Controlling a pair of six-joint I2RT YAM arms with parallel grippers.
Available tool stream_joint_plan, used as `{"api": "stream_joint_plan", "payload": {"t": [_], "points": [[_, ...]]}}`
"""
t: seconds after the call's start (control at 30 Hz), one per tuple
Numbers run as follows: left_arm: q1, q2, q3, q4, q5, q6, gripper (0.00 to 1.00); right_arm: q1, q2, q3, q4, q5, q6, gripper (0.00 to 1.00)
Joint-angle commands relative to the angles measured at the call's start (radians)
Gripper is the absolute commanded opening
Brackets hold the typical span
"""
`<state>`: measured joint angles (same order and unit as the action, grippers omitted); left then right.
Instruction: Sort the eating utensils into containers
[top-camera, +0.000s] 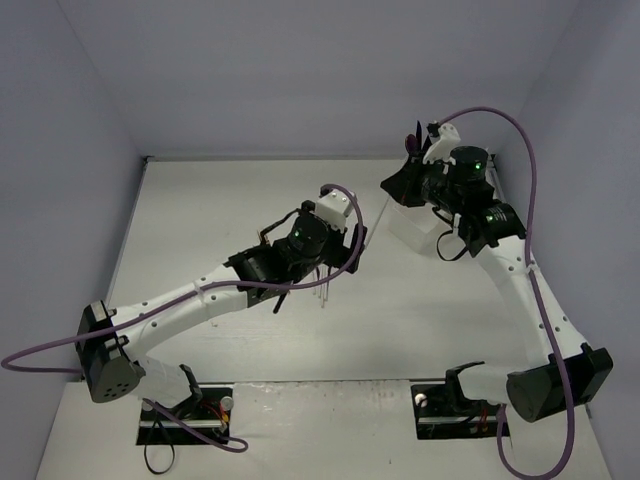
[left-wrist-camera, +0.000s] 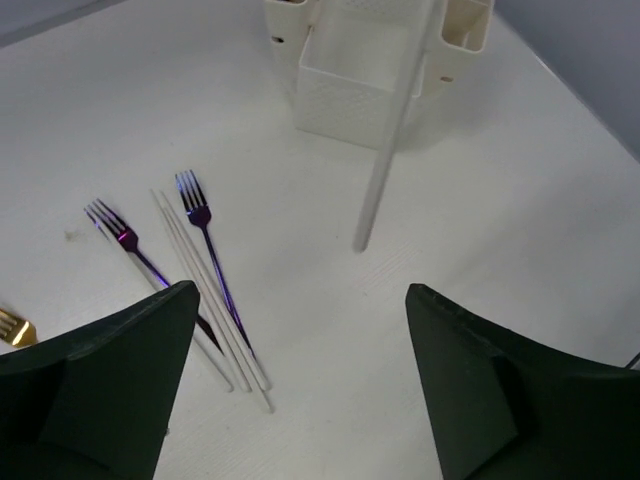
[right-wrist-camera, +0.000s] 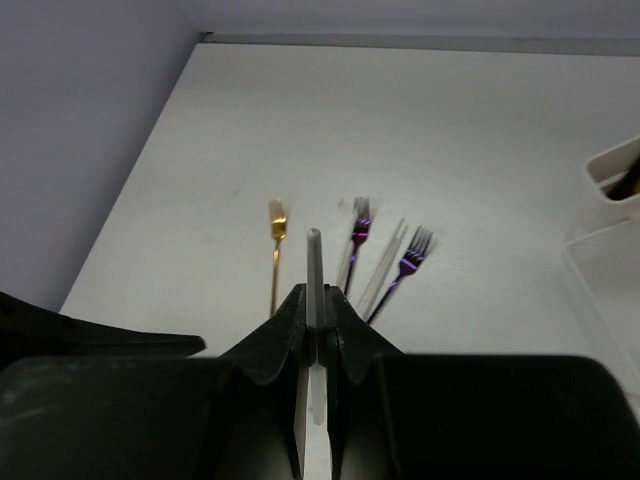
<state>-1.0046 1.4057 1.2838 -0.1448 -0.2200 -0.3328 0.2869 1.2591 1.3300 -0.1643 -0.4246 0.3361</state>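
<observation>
My right gripper (right-wrist-camera: 316, 297) is shut on a slim clear white utensil (right-wrist-camera: 314, 262), held in the air. From the left wrist view the same utensil (left-wrist-camera: 386, 165) hangs tilted in front of the white organizer (left-wrist-camera: 345, 95). On the table lie two purple forks (left-wrist-camera: 203, 222) (left-wrist-camera: 122, 236), a few clear white utensils (left-wrist-camera: 205, 285) and a gold one (left-wrist-camera: 12, 326) at the view's edge. My left gripper (left-wrist-camera: 300, 300) is open and empty above the table, just right of these. The right wrist view shows the gold fork (right-wrist-camera: 276, 235) and the purple forks (right-wrist-camera: 411, 256).
The organizer's cup compartments (left-wrist-camera: 462, 28) stand at the back right beneath the right arm (top-camera: 470, 195). Grey walls close the table on the left, back and right. The left arm (top-camera: 250, 275) stretches across the middle.
</observation>
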Motion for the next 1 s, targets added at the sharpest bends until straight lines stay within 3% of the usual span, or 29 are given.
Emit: {"api": "stream_joint_plan", "payload": {"t": [0.0,0.27,0.5,0.97], "points": [[0.056,-0.052,-0.04,-0.061,-0.071,-0.06,0.88,-0.133,0.014,0.071,0.063,0.114,-0.086,0.0],[0.231,-0.115,-0.171,-0.234,-0.03,-0.186,0.93,-0.343,0.086,0.172,0.065,0.353,-0.224,0.0],[0.286,-0.214,-0.278,-0.295,-0.048,-0.211,0.93,-0.437,0.202,0.268,0.114,0.473,-0.287,0.0],[0.321,-0.271,-0.357,-0.293,-0.021,-0.222,0.93,-0.485,0.357,0.283,0.293,0.453,-0.27,0.0]]}}
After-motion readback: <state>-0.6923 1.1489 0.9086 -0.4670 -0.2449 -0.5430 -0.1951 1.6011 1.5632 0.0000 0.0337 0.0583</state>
